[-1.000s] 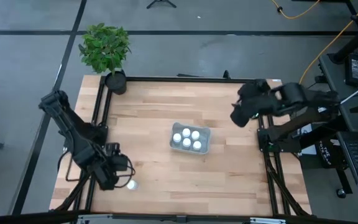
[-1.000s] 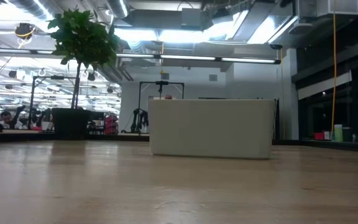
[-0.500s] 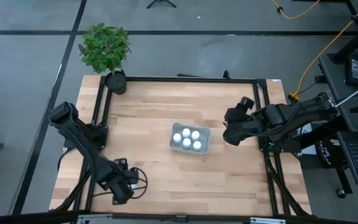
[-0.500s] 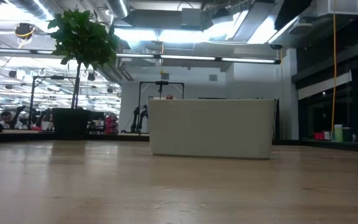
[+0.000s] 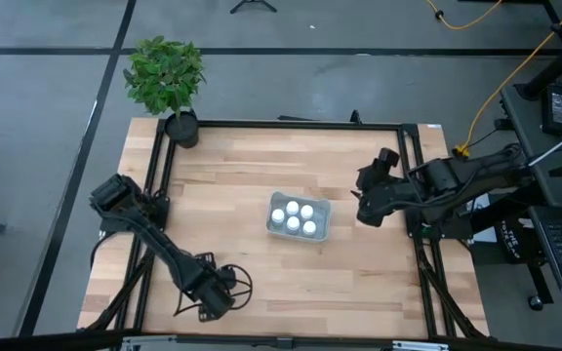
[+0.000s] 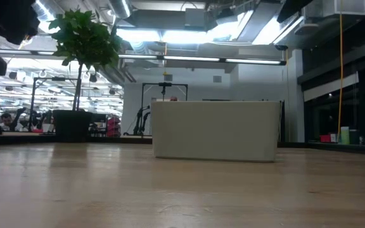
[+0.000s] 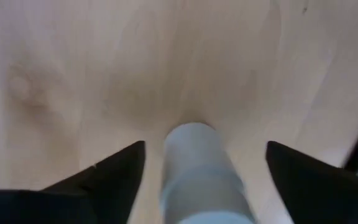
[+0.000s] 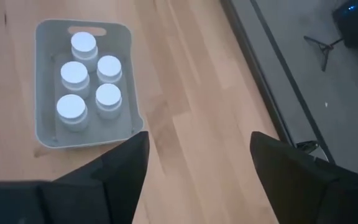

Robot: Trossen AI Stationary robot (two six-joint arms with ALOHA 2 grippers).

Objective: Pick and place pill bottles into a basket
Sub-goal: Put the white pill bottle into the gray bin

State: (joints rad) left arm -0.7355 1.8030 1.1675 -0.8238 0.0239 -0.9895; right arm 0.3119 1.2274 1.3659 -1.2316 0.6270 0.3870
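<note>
The pale grey-blue basket [image 5: 299, 217] sits at the table's middle with several white pill bottles [image 8: 86, 81] standing in it; it also shows in the low view [image 6: 215, 130]. One more white pill bottle [image 7: 199, 168] is on the wood between my left gripper's [image 7: 205, 144] open fingers, with a gap on each side. In the high view my left gripper [image 5: 213, 292] is near the table's near edge, left of centre, and hides that bottle. My right gripper [image 8: 200, 135] [image 5: 364, 210] is open and empty, above the table just right of the basket.
A black pot with a green plant [image 5: 167, 78] stands at the table's far left corner. A black frame [image 5: 291, 125] runs along the table's edges. Bare wood [image 5: 359, 273] lies between the basket and the near edge.
My left gripper has gone toward the table's right edge along the near edge and now stands over the lone bottle, which it hides in the high view. My right gripper has come from the far right toward the basket and the near edge.
</note>
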